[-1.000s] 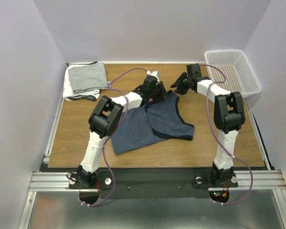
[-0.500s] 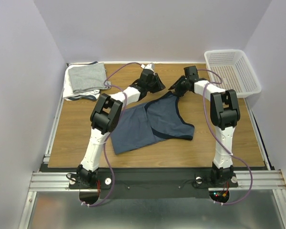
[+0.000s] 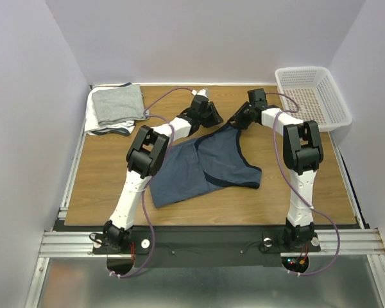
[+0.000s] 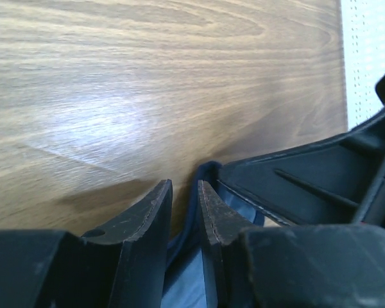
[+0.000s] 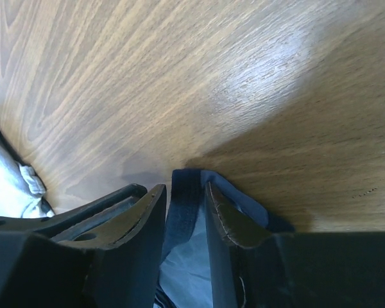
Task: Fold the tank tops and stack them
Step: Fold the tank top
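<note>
A slate-blue tank top point(image 3: 205, 163) with navy trim lies half-folded mid-tabletop point(image 3: 102, 186); a folded grey top point(image 3: 119, 104) sits stacked on a white top point(image 3: 94, 122) at the far-left corner.

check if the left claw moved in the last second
yes, the left claw shifted toward the table's far edge

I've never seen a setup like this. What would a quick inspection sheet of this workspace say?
Surface: wooden table, wood grain, some glare.
Job's things: slate-blue tank top spread mid-table, partly folded over; grey and white tops folded and stacked at the far left corner.
Clutter: white perforated basket at the far right corner.
Grippers: left gripper and right gripper are each part open at the blue top's navy-trimmed far edge.
Cables: purple cables loop along both arms.
Surroundings: plain pale walls; metal rail at the near edge.
</note>
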`<state>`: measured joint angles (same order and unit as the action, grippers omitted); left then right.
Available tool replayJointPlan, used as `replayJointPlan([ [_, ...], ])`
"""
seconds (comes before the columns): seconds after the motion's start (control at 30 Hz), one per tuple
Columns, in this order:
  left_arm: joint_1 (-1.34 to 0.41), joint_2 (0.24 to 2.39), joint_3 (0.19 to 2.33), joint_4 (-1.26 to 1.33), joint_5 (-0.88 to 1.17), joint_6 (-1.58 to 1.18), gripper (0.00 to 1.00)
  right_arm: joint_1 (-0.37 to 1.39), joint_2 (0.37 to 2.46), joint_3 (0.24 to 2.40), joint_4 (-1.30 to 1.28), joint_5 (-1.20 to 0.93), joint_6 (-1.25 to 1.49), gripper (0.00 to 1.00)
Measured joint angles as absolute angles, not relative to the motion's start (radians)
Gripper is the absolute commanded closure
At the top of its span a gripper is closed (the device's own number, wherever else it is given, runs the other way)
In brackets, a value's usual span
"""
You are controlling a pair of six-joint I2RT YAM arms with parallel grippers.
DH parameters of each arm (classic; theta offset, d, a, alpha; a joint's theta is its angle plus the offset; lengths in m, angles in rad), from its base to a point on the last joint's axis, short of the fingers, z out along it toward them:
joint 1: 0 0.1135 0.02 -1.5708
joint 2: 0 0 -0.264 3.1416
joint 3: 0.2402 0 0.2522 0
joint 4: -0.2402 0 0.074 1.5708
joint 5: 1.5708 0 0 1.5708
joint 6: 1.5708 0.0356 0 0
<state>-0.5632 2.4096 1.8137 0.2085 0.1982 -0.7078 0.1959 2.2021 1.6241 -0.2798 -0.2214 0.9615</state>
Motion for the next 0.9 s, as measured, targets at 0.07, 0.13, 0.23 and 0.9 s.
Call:
replayJointPlan([
  [0.07, -0.564, 2.410, 1.817, 0.208, 0.209, -0.708, 0.66, 0.196, 2.202, 1.624, -0.281, -0.221, 0.957, 0.63],
  [0.13, -0.565, 2.411, 1.821, 0.207, 0.220, -0.708, 0.66, 0.196, 2.202, 1.624, -0.280, -0.221, 0.953, 0.61],
  [0.23, -0.570, 2.421, 1.838, 0.206, 0.236, -0.708, 0.66, 0.196, 2.202, 1.624, -0.280, -0.221, 0.946, 0.56],
  [0.9, -0.627, 2.451, 1.835, 0.221, 0.290, -0.704, 0.67, 0.196, 2.202, 1.624, -0.282, -0.221, 0.934, 0.78],
])
